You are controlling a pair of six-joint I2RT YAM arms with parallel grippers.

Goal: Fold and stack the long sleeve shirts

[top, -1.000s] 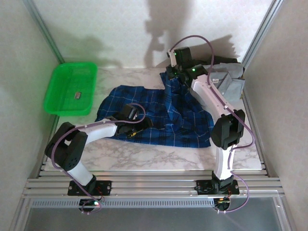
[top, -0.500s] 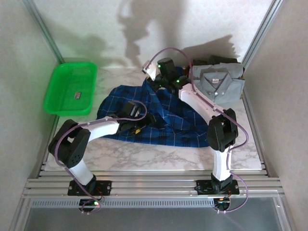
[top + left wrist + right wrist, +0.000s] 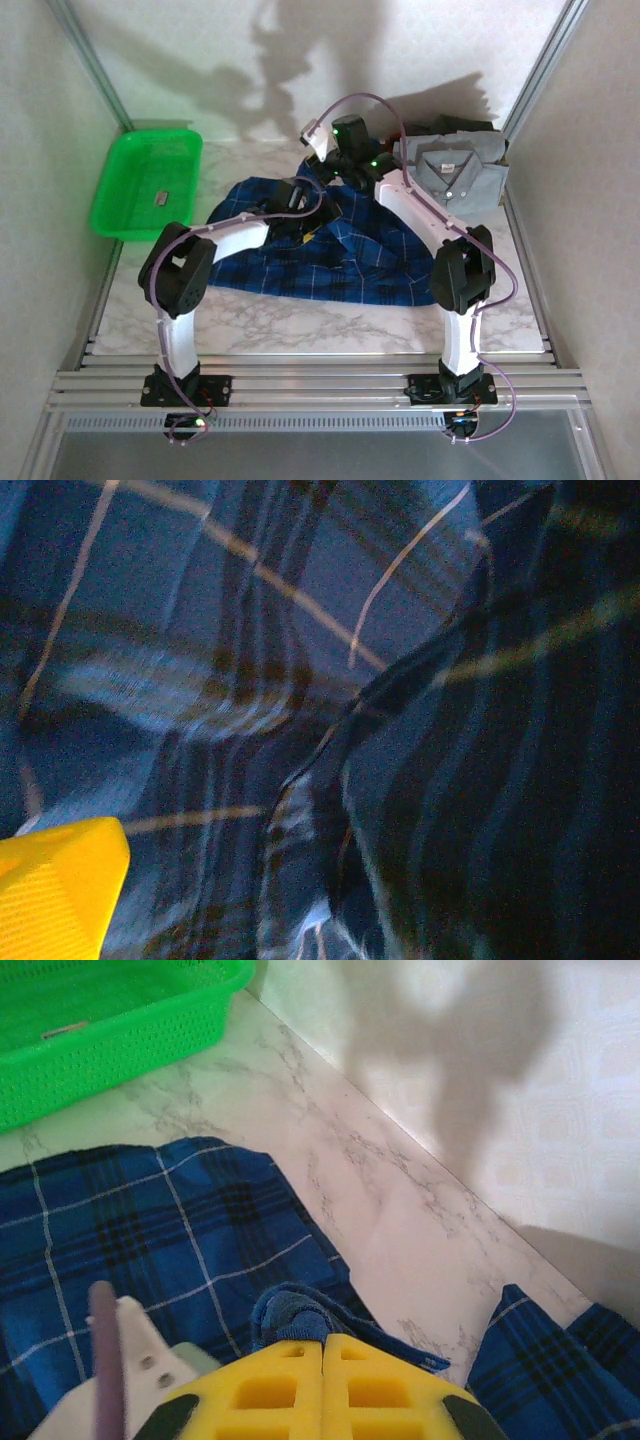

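A marbled tabletop (image 3: 300,325) between pale walls is carrying a dark blue plaid shirt (image 3: 370,265), spread at its centre. The right fingers (image 3: 280,1385), clenched on its far edge, are dragging that fold leftward, away from the folded grey shirt (image 3: 455,175) at far right. The left fingers (image 3: 55,885), released wide, are advancing over the plaid; folding looks underway.

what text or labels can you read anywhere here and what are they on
No text can be read in any view.
small tag lying in the green basket: too small to read from the top, blurred in the right wrist view.
plaid shirt: thin pale lines, no print or label showing.
grey shirt: no writing can be made out.
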